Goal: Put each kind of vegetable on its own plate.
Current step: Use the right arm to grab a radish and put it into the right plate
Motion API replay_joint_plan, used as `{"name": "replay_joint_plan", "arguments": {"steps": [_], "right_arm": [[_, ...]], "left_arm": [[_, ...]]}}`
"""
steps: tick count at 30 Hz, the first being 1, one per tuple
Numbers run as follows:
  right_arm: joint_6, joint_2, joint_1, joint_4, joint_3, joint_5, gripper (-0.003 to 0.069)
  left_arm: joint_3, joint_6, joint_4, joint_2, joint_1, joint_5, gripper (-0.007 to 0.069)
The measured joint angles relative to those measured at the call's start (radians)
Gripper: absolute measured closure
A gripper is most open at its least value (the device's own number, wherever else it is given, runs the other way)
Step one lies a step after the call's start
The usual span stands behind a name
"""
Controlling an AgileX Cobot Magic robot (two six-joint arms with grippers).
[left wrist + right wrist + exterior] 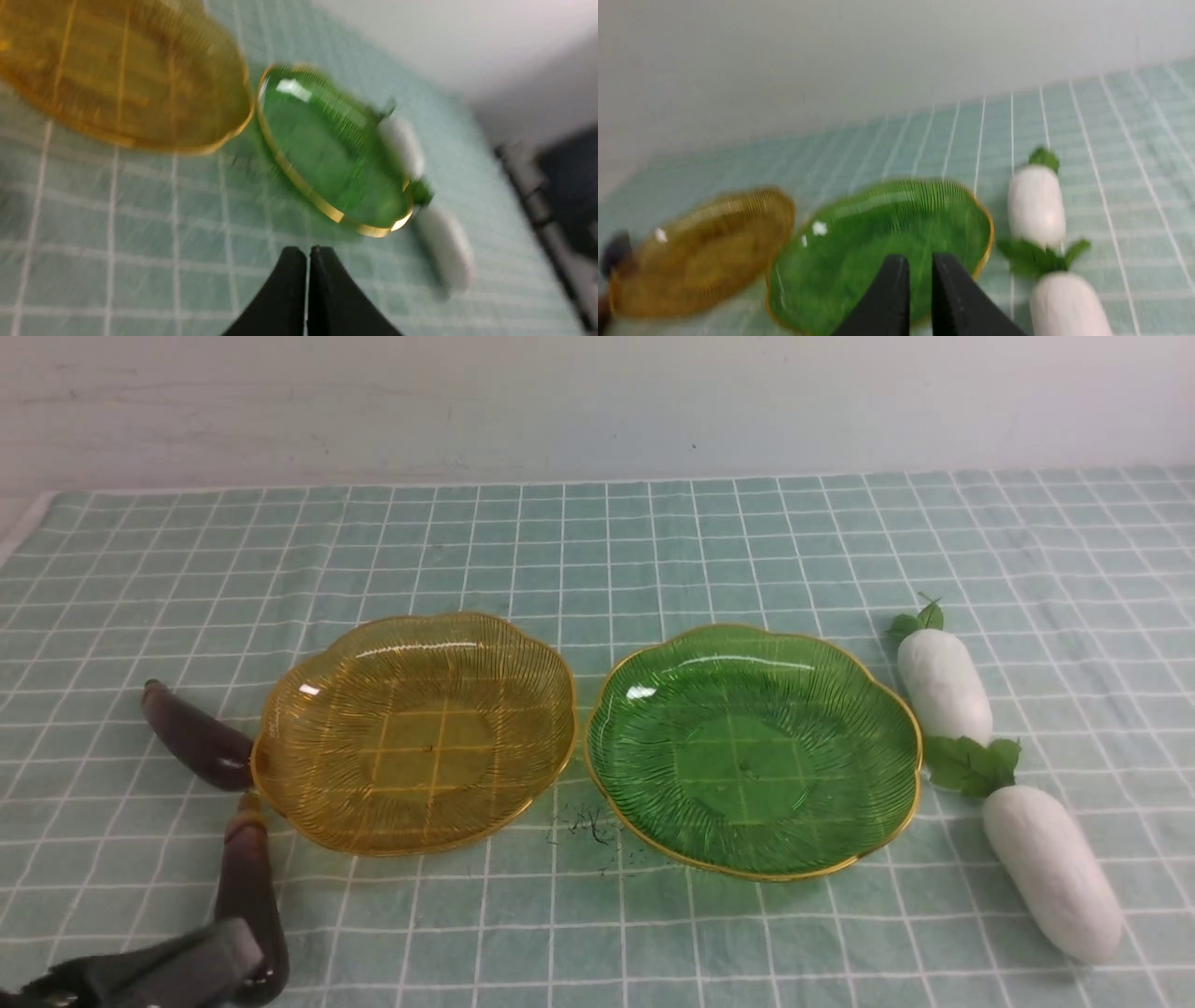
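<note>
Well, ribbed amber plate (411, 737), green plate (747, 756) w/ gold rim

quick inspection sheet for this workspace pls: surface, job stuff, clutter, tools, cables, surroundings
surface: green checked cloth, lying flat
job's things: amber plate and green plate side by side, both empty; far eggplant at the amber plate's left edge, near eggplant in front of it; far radish and near radish end to end, right of the green plate
clutter: dark specks on the cloth between the plates' near edges
tools: left tool shut, empty; right tool jaws a narrow gap apart, empty
cables: nothing seen
surroundings: pale wall behind; blurred dark structure off the cloth's edge, cannot tell what
</note>
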Motion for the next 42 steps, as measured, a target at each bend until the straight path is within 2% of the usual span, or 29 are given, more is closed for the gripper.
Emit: {"name": "replay_joint_plan", "arguments": {"steps": [2,7,12,15,24,28,37,42], "right_arm": [[0.012,0.143,0.0,-0.065,-0.049,0.097,0.0589],[0.113,0.401,0.0,-0.186,-0.158,0.166,0.0582],[0.162,0.599,0.0,-0.297,-0.271,0.2,0.0547],[0.165,0.685,0.0,-0.342,-0.314,0.207,0.0499],[0.167,0.97,0.0,-0.384,-0.368,0.149,0.0213],[0.169,1.095,0.0,-0.411,-0.371,0.12,0.0139],[0.19,1.215,0.0,-0.451,-0.373,0.106,0.0126],[0.19,1.205,0.0,-0.455,-0.38,0.132,0.0189]], "left_arm": [[-0.035,0.035,0.057,0.133,0.0,0.084,0.0631],[-0.102,0.086,0.15,0.367,0.0,0.17,0.0631],[-0.14,0.097,0.171,0.538,0.0,0.171,0.0631],[-0.141,0.098,0.174,0.59,0.0,0.167,0.0631],[-0.141,0.098,0.174,0.612,0.0,0.162,0.0631],[-0.141,0.098,0.174,0.612,0.0,0.158,0.0631],[-0.141,0.121,0.174,0.612,0.0,0.158,0.0631],[-0.141,0.141,0.175,0.612,0.0,0.158,0.0631]]}}
